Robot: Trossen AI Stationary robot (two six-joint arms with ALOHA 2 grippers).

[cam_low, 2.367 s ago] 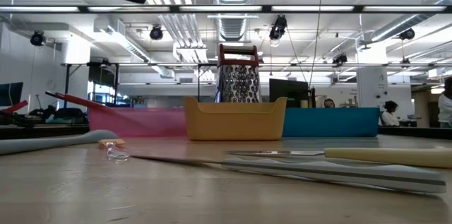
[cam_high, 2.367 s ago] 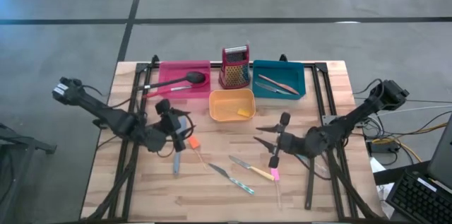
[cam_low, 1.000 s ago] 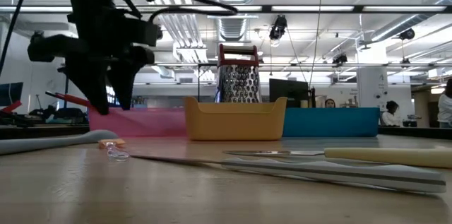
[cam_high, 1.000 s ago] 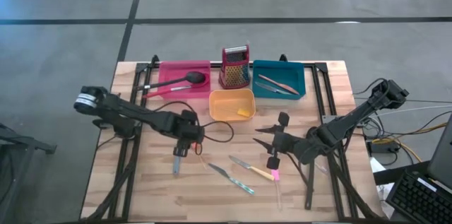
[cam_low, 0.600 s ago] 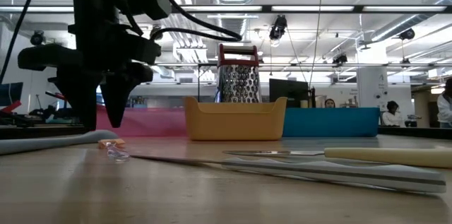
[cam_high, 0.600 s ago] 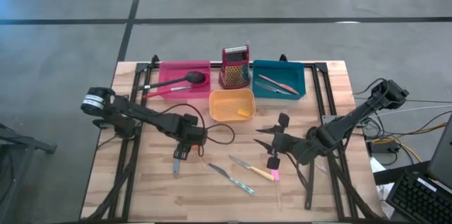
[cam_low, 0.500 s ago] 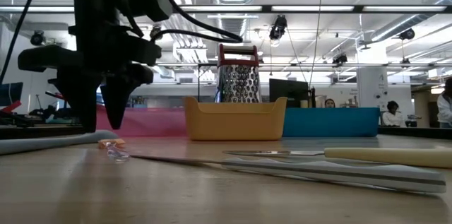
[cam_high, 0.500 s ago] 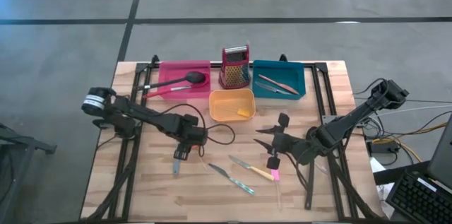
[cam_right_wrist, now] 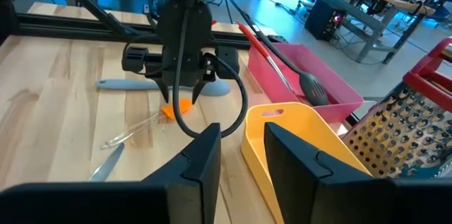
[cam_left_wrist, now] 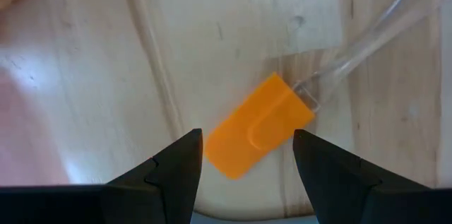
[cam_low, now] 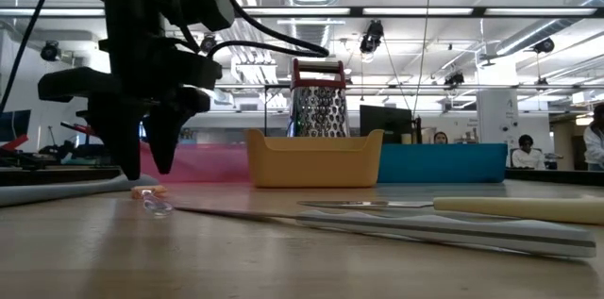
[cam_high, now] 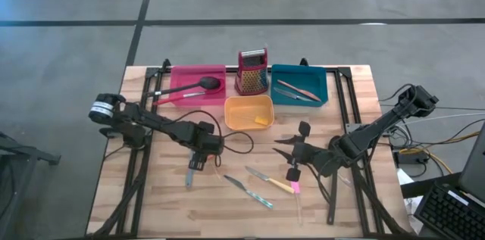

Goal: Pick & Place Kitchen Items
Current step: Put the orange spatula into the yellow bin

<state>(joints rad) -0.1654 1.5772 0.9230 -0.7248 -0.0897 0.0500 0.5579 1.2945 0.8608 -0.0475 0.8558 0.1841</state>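
Near: metal knife (cam_low: pixel 396 224) flat on the surface (cam_low: pixel 283 261). Farther: left claw (cam_left_wrist: pixel 247 155) spread wide, straddling orange spatula (cam_left_wrist: pixel 258 125) lying on the wood. Beyond: right claw (cam_right_wrist: pixel 241 155), apart, holding nothing, high above the surface.

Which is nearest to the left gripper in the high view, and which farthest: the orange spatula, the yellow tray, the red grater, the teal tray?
Left gripper, from the high view:
1. Orange spatula, directly beneath the open fingers.
2. Yellow tray, toward the table's middle.
3. Red grater, upright at the back.
4. Teal tray, back right.
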